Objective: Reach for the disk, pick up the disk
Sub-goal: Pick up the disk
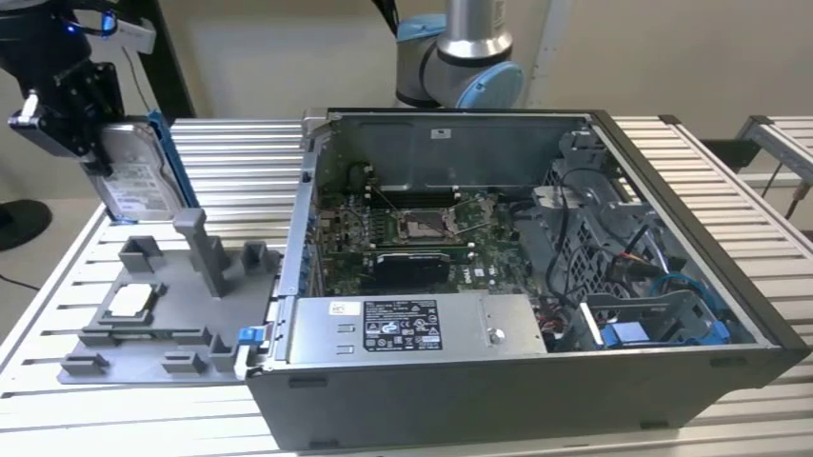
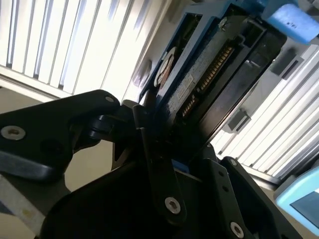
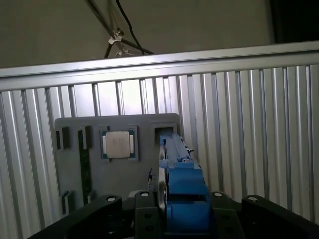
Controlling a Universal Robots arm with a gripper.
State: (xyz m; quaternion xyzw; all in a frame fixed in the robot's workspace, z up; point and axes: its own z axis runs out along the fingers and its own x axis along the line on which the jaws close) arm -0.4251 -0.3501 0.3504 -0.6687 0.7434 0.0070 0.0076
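In the exterior view the disk [image 1: 135, 173], a silver-grey drive with a white label and a blue frame along one edge, hangs on edge at the far left. It is in the air above the grey fixture tray [image 1: 178, 328]. My black gripper [image 1: 89, 131] is shut on its upper end. In the second wrist view the disk [image 2: 199, 79] runs away from the gripper [image 2: 172, 142], with a black finger on either side of it. The first wrist view looks along the blue frame of the disk [image 3: 182, 172] from the gripper [image 3: 182, 216], down at the tray [image 3: 117, 174].
A small square silver chip [image 1: 131, 300] lies in a pocket of the tray, which also has a tall upright post [image 1: 204, 249]. An open computer case [image 1: 381, 405] takes up the middle and the exterior view's right of the slatted table [image 1: 242, 152]. The arm's base [image 1: 458, 57] stands behind it.
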